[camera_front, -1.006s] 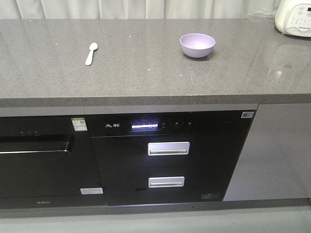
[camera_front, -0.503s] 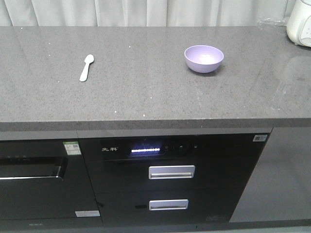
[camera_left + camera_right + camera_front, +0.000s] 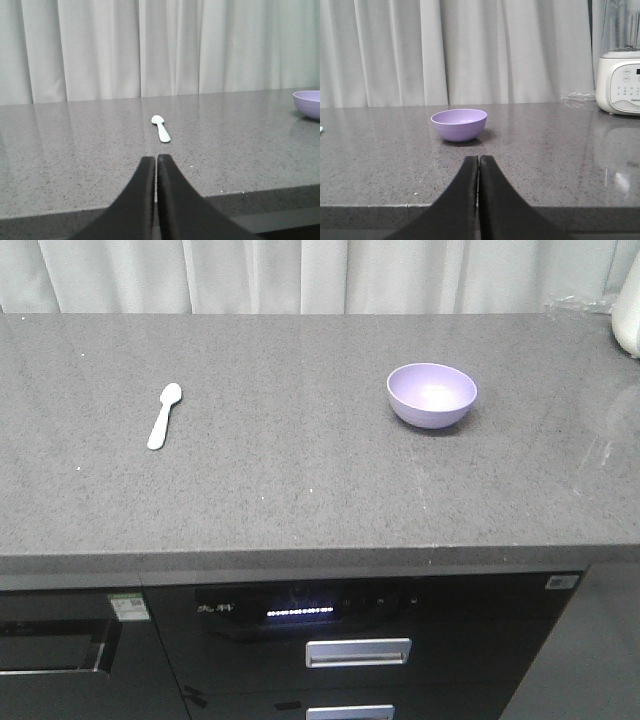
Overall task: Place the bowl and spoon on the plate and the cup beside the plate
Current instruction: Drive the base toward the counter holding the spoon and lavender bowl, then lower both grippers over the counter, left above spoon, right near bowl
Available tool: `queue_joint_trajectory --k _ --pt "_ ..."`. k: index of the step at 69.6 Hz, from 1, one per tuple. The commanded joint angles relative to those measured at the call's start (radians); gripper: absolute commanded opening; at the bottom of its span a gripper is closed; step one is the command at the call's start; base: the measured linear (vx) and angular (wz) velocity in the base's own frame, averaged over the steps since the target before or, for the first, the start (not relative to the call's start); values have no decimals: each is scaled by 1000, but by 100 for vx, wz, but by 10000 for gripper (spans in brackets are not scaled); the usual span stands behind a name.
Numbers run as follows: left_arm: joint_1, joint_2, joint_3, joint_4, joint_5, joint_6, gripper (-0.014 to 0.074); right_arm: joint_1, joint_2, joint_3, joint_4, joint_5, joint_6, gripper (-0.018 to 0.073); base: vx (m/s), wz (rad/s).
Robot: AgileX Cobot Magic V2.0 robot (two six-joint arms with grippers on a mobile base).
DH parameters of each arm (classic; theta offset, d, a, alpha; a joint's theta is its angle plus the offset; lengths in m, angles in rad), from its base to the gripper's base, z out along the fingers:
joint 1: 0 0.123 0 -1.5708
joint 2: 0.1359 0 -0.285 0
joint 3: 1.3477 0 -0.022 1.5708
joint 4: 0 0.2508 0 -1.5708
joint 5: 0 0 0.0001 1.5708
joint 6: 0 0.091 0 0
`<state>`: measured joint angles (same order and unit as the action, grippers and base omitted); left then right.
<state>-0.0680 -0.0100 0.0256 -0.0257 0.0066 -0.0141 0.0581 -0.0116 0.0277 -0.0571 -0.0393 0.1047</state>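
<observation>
Left fingers (image 3: 142, 200), right fingers (image 3: 468, 200) seemingly together.

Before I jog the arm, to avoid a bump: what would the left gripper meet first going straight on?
Can't be sure: the spoon is lying almost dead ahead of the left gripper, but height is unclear, so whether it would meet that or pass above it can't be told.

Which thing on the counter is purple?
The bowl: round, lavender, standing upright. The spoon, lying apart from it, is pale and whitish.
</observation>
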Motion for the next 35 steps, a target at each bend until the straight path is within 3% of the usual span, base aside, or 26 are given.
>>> queue_joint_trajectory --k 1,35 --pt "-8 -15 -9 -5 -74 -11 -6 -6 -9 4 -7 -73 -2 -6 20 0" --pt "-8 -15 -9 -5 -74 -11 -6 -6 -9 4 -7 -73 -2 -6 20 0"
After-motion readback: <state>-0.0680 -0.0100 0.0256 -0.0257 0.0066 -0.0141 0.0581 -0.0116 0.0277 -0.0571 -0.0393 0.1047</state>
